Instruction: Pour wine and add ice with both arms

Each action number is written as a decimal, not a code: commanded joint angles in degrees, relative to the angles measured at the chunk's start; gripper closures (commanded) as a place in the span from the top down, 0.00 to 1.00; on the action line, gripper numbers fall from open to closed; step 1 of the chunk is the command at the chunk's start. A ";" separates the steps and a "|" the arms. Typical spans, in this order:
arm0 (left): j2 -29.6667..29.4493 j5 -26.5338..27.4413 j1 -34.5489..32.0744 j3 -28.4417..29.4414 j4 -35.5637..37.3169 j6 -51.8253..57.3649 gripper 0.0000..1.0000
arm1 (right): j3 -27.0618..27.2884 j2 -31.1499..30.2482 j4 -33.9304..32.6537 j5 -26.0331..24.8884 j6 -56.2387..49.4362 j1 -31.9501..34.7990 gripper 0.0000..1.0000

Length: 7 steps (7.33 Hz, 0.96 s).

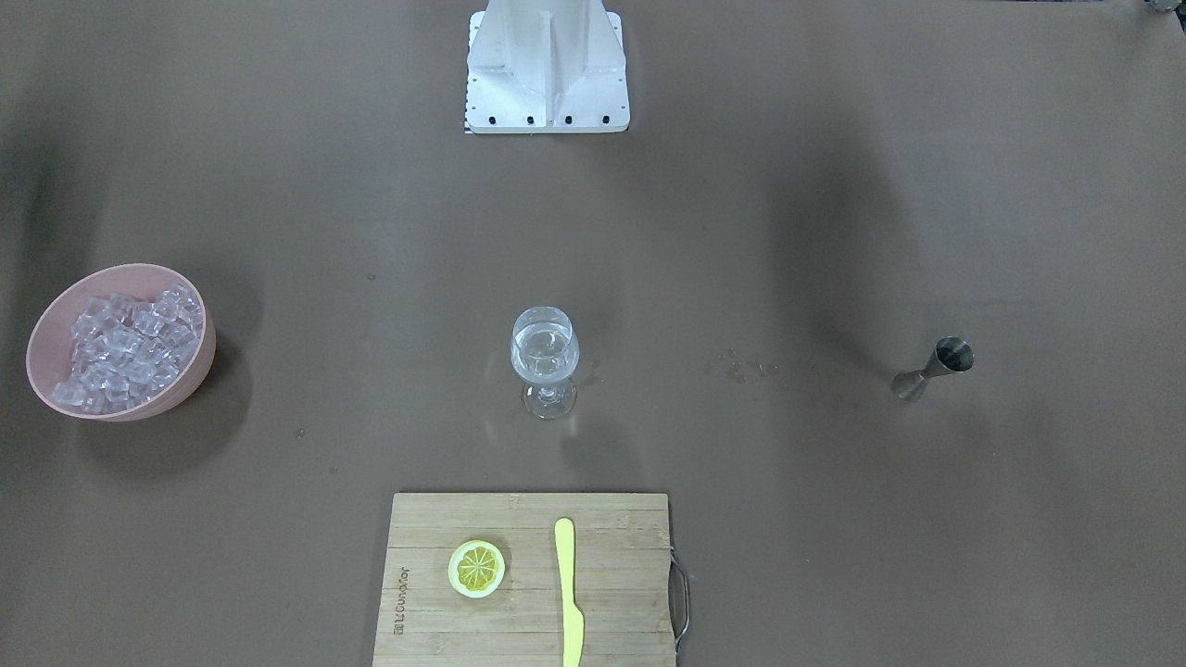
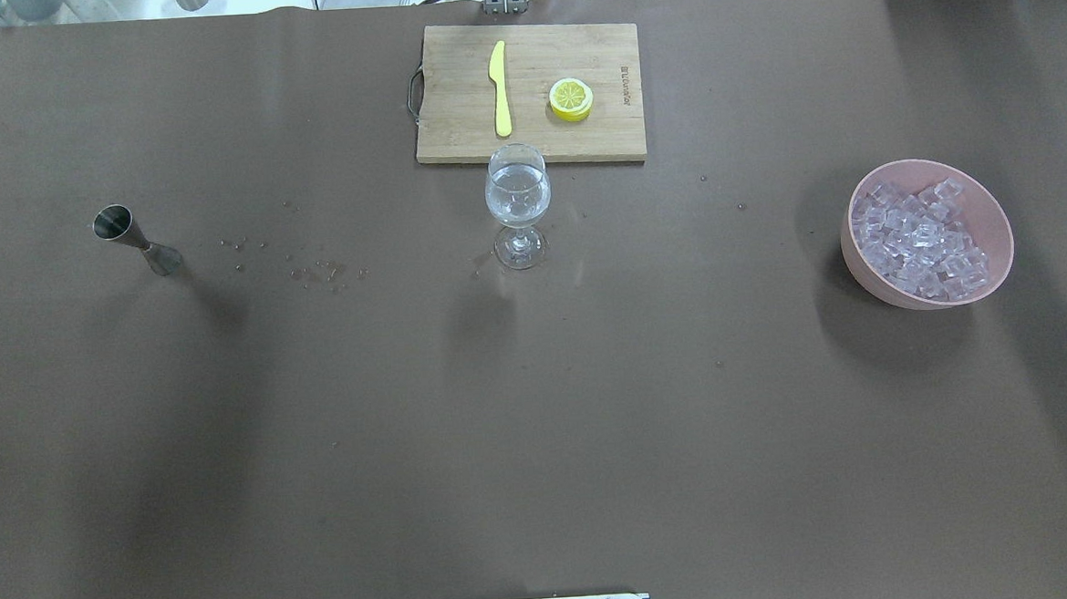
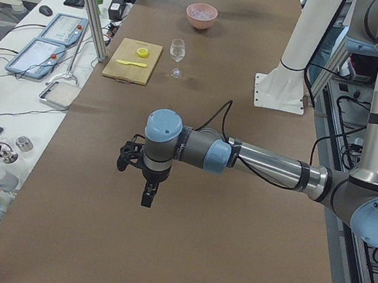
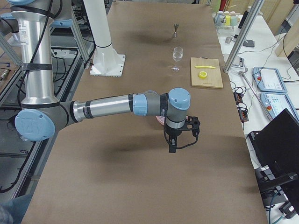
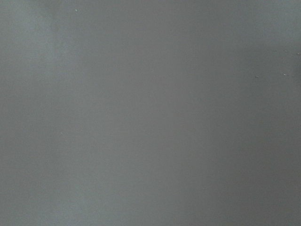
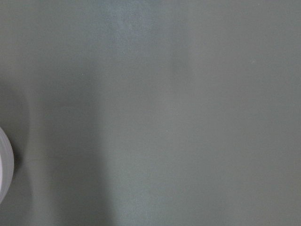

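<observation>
Presently: jaws of the left arm point down over bare tabletop. They show only in the side view, so I cannot tell whether they are wide or narrow. Same for the jaws of the right arm, which hang close by the pink bowl.

Outward: wine glass stands upright mid-tabletop, clear wine in its bowl. Jigger stands on the left arm's side, well apart from the glass. Scattered droplets lie between the two.

Judgement: pouring looks done. Ice sits heaped in the pink bowl; no cube can be made out in the glass, though clear on clear is hard to read. Left to do, likely: the right arm fetching ice and dropping it into the glass.
</observation>
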 commanded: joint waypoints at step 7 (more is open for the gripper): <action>-0.05 0.53 0.26 0.06 -0.53 0.26 0.98 | 0.37 0.09 -0.39 -0.03 0.04 0.00 1.00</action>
